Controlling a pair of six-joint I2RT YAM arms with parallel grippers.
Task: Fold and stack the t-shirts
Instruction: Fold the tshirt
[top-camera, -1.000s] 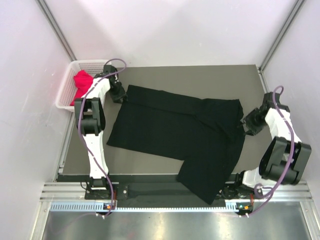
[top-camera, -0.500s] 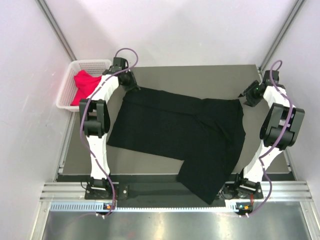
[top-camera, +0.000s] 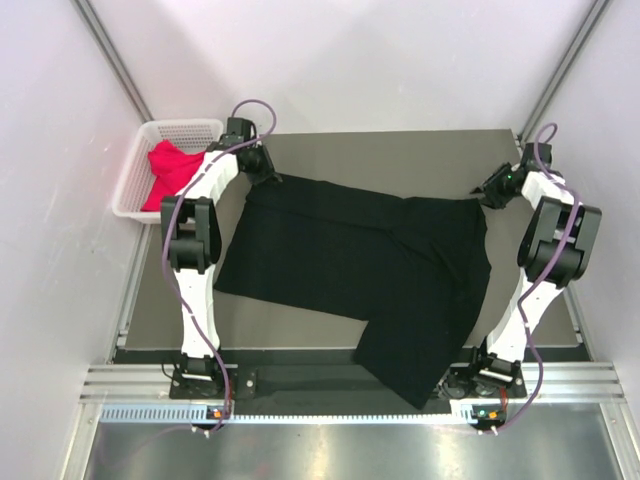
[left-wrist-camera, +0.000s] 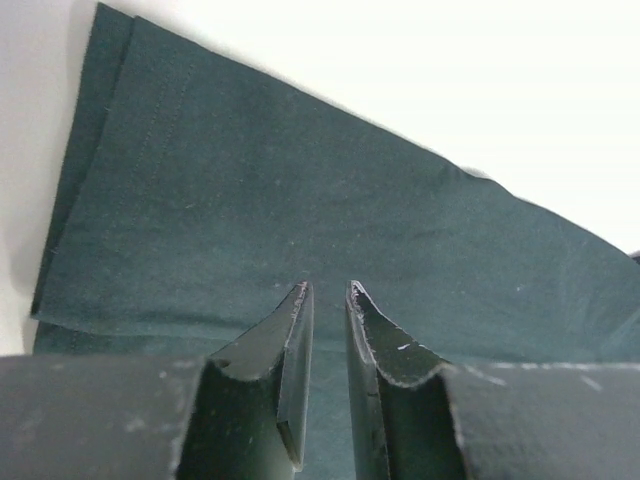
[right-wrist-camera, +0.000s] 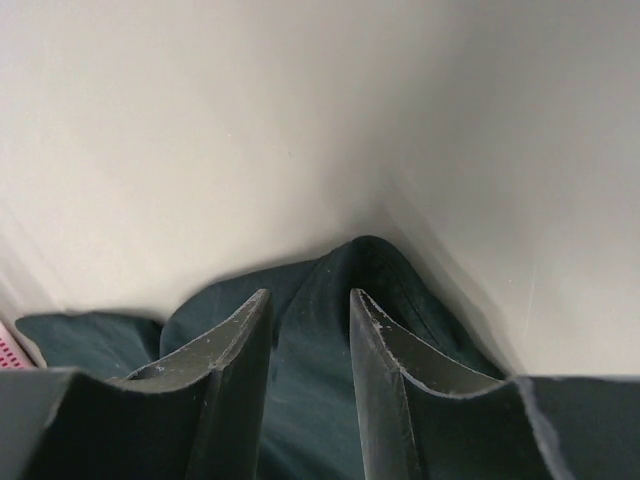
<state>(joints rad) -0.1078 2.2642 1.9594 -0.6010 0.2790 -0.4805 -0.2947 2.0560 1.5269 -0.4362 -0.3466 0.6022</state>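
The black t-shirt (top-camera: 370, 260) lies spread on the table, one part hanging over the near edge. The red-pink t-shirt (top-camera: 168, 170) sits bunched in the white basket (top-camera: 185, 124). My left gripper (top-camera: 270, 176) is at the black shirt's back left corner. In the left wrist view this left gripper (left-wrist-camera: 328, 292) hovers low over the flat cloth (left-wrist-camera: 300, 170), open by a narrow gap. My right gripper (top-camera: 487, 197) is at the back right corner. There, a raised fold of cloth (right-wrist-camera: 380, 260) sits between the right gripper's (right-wrist-camera: 308, 295) parted fingers.
The basket stands off the table's back left corner. Bare grey tabletop (top-camera: 400, 152) runs along the back edge behind the shirt. White walls enclose the table on the left, back and right.
Both arms have swung toward the back of the table. They now sit at the black shirt's two back corners. Both pairs of jaws have narrowed.
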